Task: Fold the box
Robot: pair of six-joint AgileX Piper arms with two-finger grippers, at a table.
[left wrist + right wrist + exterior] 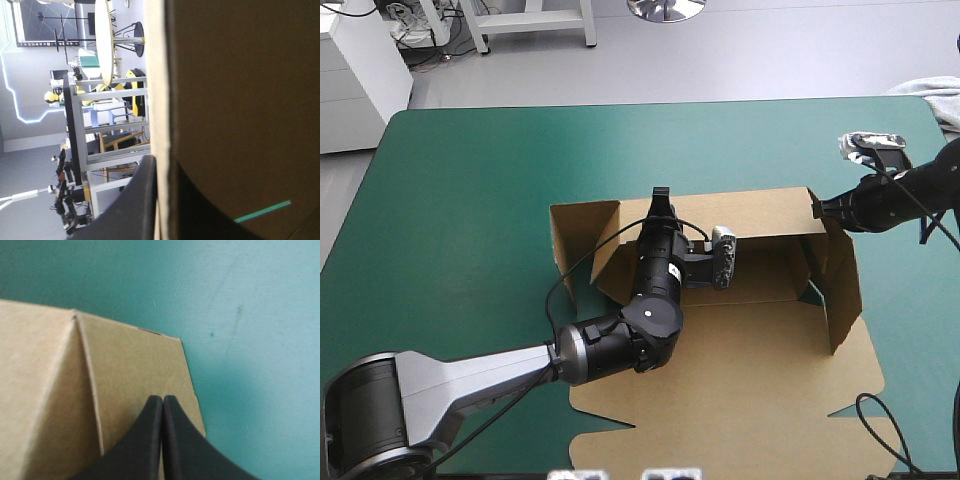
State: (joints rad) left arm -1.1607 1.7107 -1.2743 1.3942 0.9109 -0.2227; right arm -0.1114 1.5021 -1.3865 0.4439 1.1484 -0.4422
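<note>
Pinching the box (760, 212) wall is left gripper (660, 197) (right gripper (818, 208) closed at corner).

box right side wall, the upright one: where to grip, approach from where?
Its top edge toward the free near end, from above. The right side wall stands upright, so the thin edge faces up with both faces open for a finger each. The right gripper sits at its far corner.
</note>
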